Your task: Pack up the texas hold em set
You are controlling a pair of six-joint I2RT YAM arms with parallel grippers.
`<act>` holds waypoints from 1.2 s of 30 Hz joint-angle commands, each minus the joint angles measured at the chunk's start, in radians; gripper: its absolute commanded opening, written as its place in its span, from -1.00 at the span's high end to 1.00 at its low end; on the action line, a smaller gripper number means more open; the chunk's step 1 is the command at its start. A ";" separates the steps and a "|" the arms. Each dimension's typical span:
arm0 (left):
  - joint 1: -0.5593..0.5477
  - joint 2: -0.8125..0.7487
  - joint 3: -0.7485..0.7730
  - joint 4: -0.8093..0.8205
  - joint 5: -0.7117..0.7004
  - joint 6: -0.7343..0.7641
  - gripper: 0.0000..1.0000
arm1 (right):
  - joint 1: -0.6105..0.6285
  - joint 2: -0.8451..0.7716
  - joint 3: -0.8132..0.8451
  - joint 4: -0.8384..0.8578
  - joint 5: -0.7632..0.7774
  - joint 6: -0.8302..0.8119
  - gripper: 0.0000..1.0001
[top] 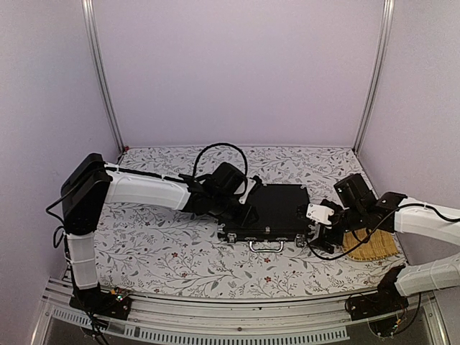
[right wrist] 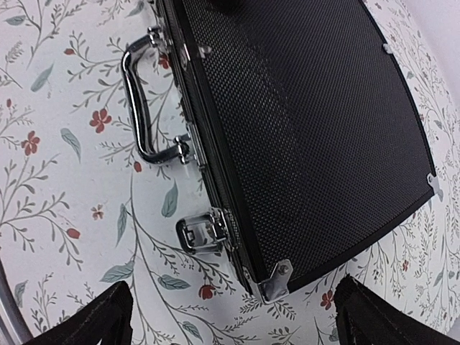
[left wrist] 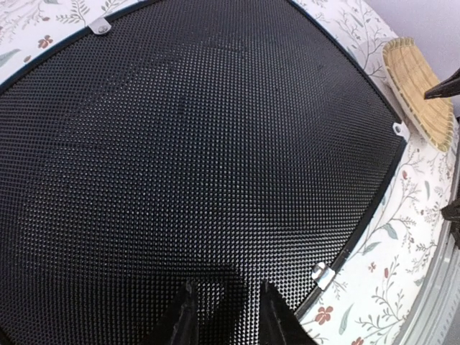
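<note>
The black dimpled hard-shell briefcase lies closed between my arms, likely rigid, weighty and slick-topped, so I'd take its silver handle; left gripper sits narrowly parted, empty, over the lid, right gripper spread wide, empty, near its corner.

White tablecloth sprigged with grey-green leaves and small red flowers, spread flat over the tabletop. On it at the right, a yellow woven straw tray, partly covered from above. Behind, pale lilac wall panels and silver metal posts. Along the near edge, a slotted metal rail.
</note>
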 commanded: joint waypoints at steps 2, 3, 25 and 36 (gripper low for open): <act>0.010 0.027 -0.027 -0.025 0.018 -0.014 0.38 | -0.003 0.024 -0.079 0.199 0.134 -0.040 -0.99; 0.010 0.026 -0.029 -0.027 0.017 -0.014 0.38 | -0.003 0.029 -0.085 0.218 0.135 -0.048 -1.00; 0.011 0.016 -0.066 -0.002 0.002 -0.011 0.38 | -0.002 0.234 -0.075 0.302 0.166 -0.059 -0.84; 0.012 0.001 -0.095 0.014 -0.005 -0.015 0.38 | 0.000 0.338 -0.051 0.295 0.198 -0.054 -0.25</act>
